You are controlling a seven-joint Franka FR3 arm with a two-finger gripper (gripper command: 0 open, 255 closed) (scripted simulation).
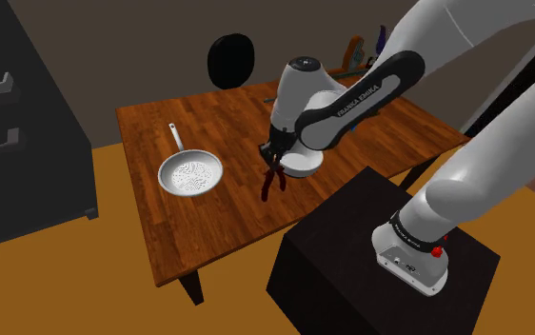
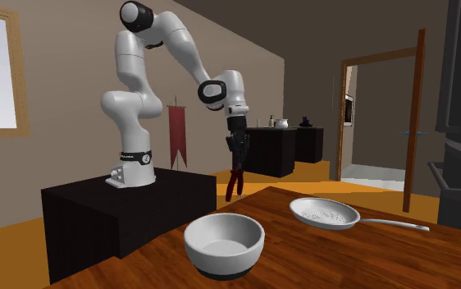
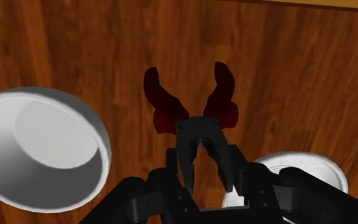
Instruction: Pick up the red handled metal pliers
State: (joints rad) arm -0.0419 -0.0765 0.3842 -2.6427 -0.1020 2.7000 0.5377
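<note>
1. The pliers hang head-up from the claw, red handles downward. They appear clear of the wooden counter, beside a white bowl.
2. The claw is closed on the dark metal head, and the handles are free.
3. Judged stiff and fairly heavy. Smooth metal may swivel, so gripping near the pivot suits.
4. The arm reaches from the stand, wrist vertical.

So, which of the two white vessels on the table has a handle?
The frying pan: shallow, with one long handle. The deep bowl has none.
</note>
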